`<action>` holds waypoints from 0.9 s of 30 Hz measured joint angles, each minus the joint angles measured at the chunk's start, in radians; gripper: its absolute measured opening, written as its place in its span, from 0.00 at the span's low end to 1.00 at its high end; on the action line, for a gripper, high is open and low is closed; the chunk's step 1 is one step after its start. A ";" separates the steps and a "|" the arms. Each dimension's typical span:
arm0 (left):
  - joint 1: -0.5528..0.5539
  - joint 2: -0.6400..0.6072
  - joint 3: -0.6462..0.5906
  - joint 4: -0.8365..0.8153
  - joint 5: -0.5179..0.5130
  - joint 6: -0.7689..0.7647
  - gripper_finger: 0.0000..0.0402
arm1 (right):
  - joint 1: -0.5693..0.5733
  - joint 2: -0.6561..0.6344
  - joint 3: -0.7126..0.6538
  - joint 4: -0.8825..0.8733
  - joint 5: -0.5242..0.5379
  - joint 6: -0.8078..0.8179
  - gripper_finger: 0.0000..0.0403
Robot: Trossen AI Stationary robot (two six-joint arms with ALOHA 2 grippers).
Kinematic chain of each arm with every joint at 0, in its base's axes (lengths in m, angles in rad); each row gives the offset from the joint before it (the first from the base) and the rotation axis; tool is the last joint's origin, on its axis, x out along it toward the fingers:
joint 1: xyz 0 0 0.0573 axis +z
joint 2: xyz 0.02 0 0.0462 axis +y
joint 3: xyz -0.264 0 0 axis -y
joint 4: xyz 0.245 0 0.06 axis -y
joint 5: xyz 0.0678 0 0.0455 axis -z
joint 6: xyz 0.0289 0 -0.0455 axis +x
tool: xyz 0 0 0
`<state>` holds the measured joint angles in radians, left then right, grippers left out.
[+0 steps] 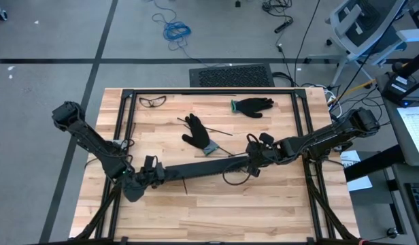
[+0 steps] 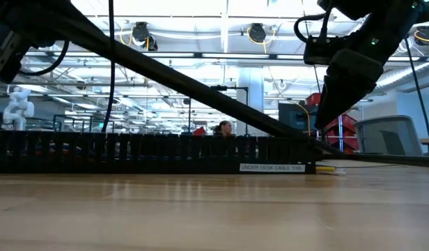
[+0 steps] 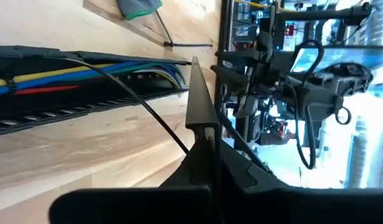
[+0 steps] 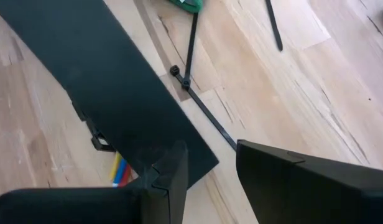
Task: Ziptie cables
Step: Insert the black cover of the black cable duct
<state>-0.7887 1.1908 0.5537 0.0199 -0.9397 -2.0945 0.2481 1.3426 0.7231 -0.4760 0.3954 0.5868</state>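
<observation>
A long black slotted strip [image 1: 203,168] lies across the table's middle. In the left wrist view the cables [image 3: 86,71], yellow, blue and red, run along inside it; their ends [image 4: 120,171] stick out at its right end. My left gripper [image 1: 155,170] is at the strip's left end, shut on the strip's long flat black cover. My right gripper [image 1: 254,158] is open and hangs over the strip's right end [image 2: 308,150], one finger [image 4: 173,168] beside its corner; whether it touches, I cannot tell. A zip tie [image 4: 201,102] lies on the wood there. My left gripper [image 3: 198,68] pinches the black cover between its two shut fingers. The cover meets the fingers at its near end [image 3: 182,142] and runs slanting away, lifted clear of the wood, down toward the strip's right end.
Two black gloves [image 1: 196,133] [image 1: 254,105] and safety glasses [image 1: 152,101] lie on the far half of the table. Loose zip ties [image 1: 216,131] lie near the gloves. A black frame [image 1: 209,92] borders the table top. Bare wood lies along the near edge [image 1: 216,211].
</observation>
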 joint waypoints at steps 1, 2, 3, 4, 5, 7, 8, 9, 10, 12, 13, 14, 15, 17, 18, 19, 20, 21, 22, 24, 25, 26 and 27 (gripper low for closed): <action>-0.004 0.000 0.005 -0.003 0.000 0.009 0.01 | 0.000 0.000 0.000 0.000 0.000 -0.001 0.31; -0.009 0.000 0.011 -0.003 0.000 0.015 0.01 | 0.000 0.000 0.000 0.000 0.002 0.000 0.31; -0.014 0.000 0.017 -0.005 -0.003 0.018 0.01 | 0.000 -0.003 0.000 -0.002 0.006 0.001 0.31; -0.020 0.000 0.024 -0.007 -0.008 0.033 0.01 | 0.000 -0.008 0.000 -0.003 0.018 0.002 0.31; -0.026 0.000 0.030 -0.010 -0.018 0.054 0.01 | 0.001 -0.014 0.000 -0.003 0.030 0.003 0.31; -0.034 -0.004 0.039 -0.018 -0.033 0.070 0.01 | 0.000 -0.034 0.000 -0.012 0.058 0.003 0.31; -0.039 -0.008 0.039 -0.024 -0.043 0.071 0.01 | -0.004 -0.048 0.000 -0.015 0.074 0.003 0.31; -0.043 -0.011 0.039 -0.027 -0.066 0.073 0.01 | -0.008 -0.064 0.000 -0.015 0.080 0.003 0.31; -0.046 -0.014 0.039 -0.028 -0.092 0.076 0.01 | -0.014 -0.081 0.000 -0.015 0.080 0.003 0.31; -0.047 -0.024 0.039 -0.041 -0.118 0.075 0.01 | -0.022 -0.117 0.000 -0.016 0.074 0.003 0.31; -0.047 -0.030 0.039 -0.043 -0.128 0.080 0.01 | -0.025 -0.136 0.000 -0.017 0.071 0.003 0.31; -0.047 -0.034 0.039 -0.040 -0.143 0.092 0.01 | -0.026 -0.155 0.000 -0.017 0.064 0.004 0.31; -0.047 -0.039 0.039 -0.035 -0.159 0.104 0.01 | -0.026 -0.176 0.001 -0.019 0.051 0.011 0.31; -0.047 -0.059 0.039 -0.035 -0.172 0.120 0.01 | -0.022 -0.212 0.001 -0.023 0.007 0.034 0.31; -0.047 -0.069 0.039 -0.029 -0.177 0.128 0.01 | -0.016 -0.229 0.001 -0.023 -0.019 0.045 0.31; -0.047 -0.079 0.039 -0.025 -0.191 0.153 0.01 | -0.005 -0.241 0.001 -0.022 -0.043 0.058 0.31; -0.048 -0.091 0.039 -0.025 -0.213 0.185 0.01 | 0.011 -0.246 0.002 -0.021 -0.063 0.072 0.31; -0.050 -0.107 0.039 -0.020 -0.233 0.220 0.01 | 0.029 -0.245 0.002 -0.022 -0.078 0.088 0.31; -0.050 -0.127 0.039 -0.017 -0.250 0.249 0.01 | 0.051 -0.236 0.002 -0.024 -0.087 0.105 0.31; -0.050 -0.170 0.039 -0.011 -0.287 0.320 0.01 | 0.094 -0.199 0.002 -0.021 -0.085 0.140 0.31; -0.050 -0.191 0.040 -0.009 -0.302 0.362 0.01 | 0.112 -0.173 0.002 -0.007 -0.079 0.157 0.31; -0.050 -0.212 0.040 -0.010 -0.318 0.399 0.01 | 0.127 -0.143 0.002 0.021 -0.071 0.172 0.31; -0.050 -0.234 0.040 -0.010 -0.337 0.431 0.01 | 0.136 -0.109 0.002 0.059 -0.059 0.185 0.31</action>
<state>-0.8391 0.9570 0.5934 0.0101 -1.2763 -1.6634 0.3845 1.2335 0.7250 -0.4165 0.3368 0.7714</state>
